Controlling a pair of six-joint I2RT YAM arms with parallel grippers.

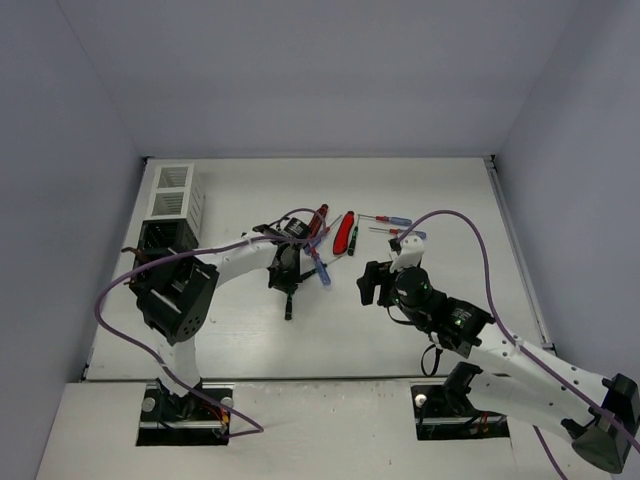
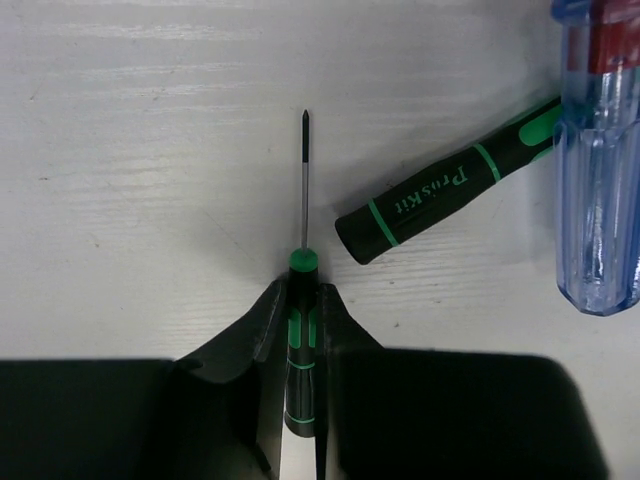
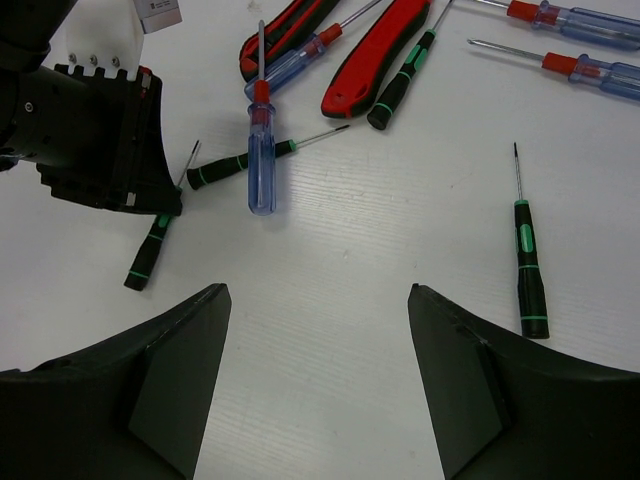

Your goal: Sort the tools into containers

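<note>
Screwdriver (blk/green) lies flat on counter, about mid-counter, tip pointing away from L claw. That claw is pinched narrow on the front of its handle, just behind the green collar. Not lifted yet, as far as I can tell. R claw hangs wide, holding nothing, over bare counter nearby.

Risks, my read:
- Grip sits fwd on a thin round handle, w/ most of the handle sticking out behind the pinch. On lift the back end could droop, so the tool pivots or rolls in the grip and maybe drops.
- ProsKit driver lies just beside it, and blue driver is near on the same side. A sideways drag instead of a straight lift would knock both & scatter them.
- Bins stand side by side at far L of counter, and their openings look small. If the tool tilts in the grip, tip or tail may catch a rim or slat, then miss or topple a bin.
- R claw is close; both claws working the same patch = clash.
</note>
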